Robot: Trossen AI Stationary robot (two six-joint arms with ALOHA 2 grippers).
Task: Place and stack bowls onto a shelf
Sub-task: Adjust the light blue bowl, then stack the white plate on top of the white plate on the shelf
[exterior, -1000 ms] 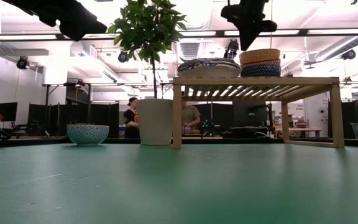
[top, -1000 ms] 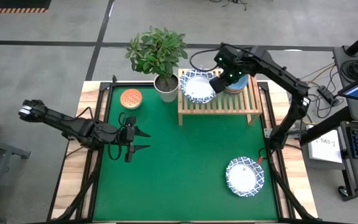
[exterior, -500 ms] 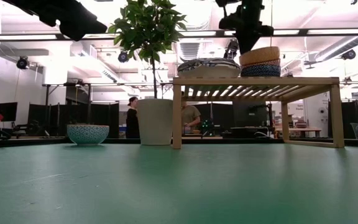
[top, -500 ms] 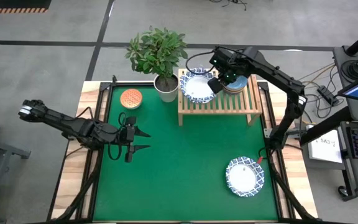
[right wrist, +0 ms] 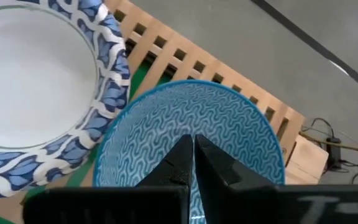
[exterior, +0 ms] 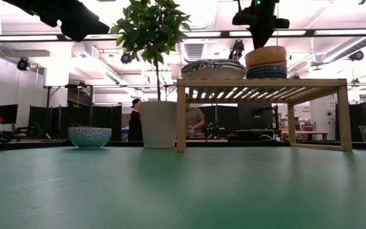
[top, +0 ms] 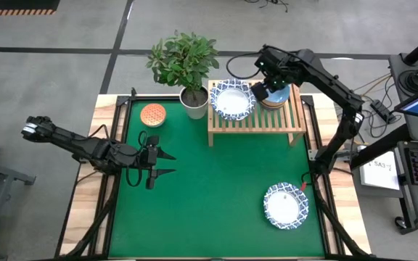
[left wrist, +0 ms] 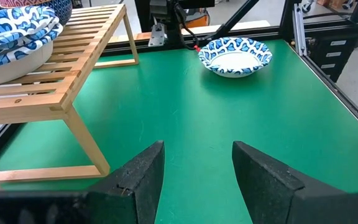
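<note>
The right gripper [top: 262,93] is hovering pinched shut and empty over the small-bowl stack [exterior: 265,62] on the shelf [top: 256,118], directly above the light blue bowl [right wrist: 188,134]. A careless swing could be nudging that stack or the wide bowls [top: 232,100] beside it off the slats. The left gripper [top: 158,162] is waiting open, well away from the orange bowl [top: 152,114] and the wide bowl [top: 286,205] still on the table.

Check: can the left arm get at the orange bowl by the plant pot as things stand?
Probably yes. The left gripper is open, and only bare mat lies between it and the orange bowl.
</note>
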